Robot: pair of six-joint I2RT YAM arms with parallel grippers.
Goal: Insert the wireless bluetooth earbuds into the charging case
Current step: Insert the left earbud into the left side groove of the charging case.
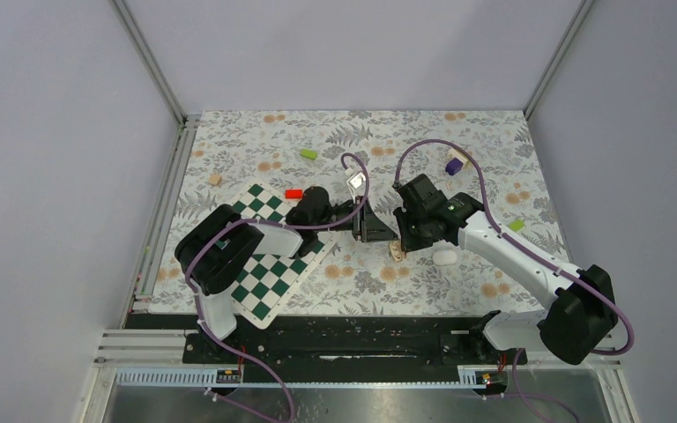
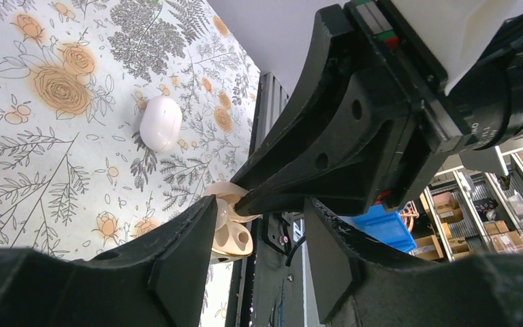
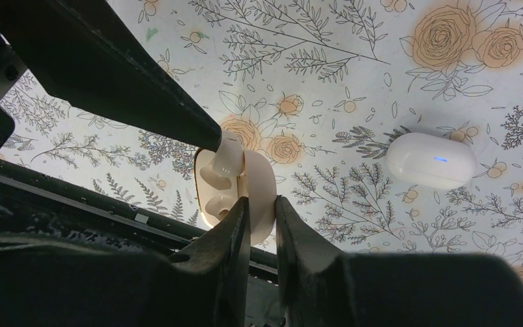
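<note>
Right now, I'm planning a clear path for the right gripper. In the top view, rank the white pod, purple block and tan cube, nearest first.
1. White pod, just right of the right gripper.
2. Purple block, farther back on the right.
3. Tan cube, far back left.

The floral table [image 1: 494,141] carries a chessboard [image 1: 269,282], small coloured blocks [image 1: 308,153] and a white pod [image 1: 443,256].

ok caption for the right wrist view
right gripper shut on the cream charging case, left fingertip touching an earbud
</note>
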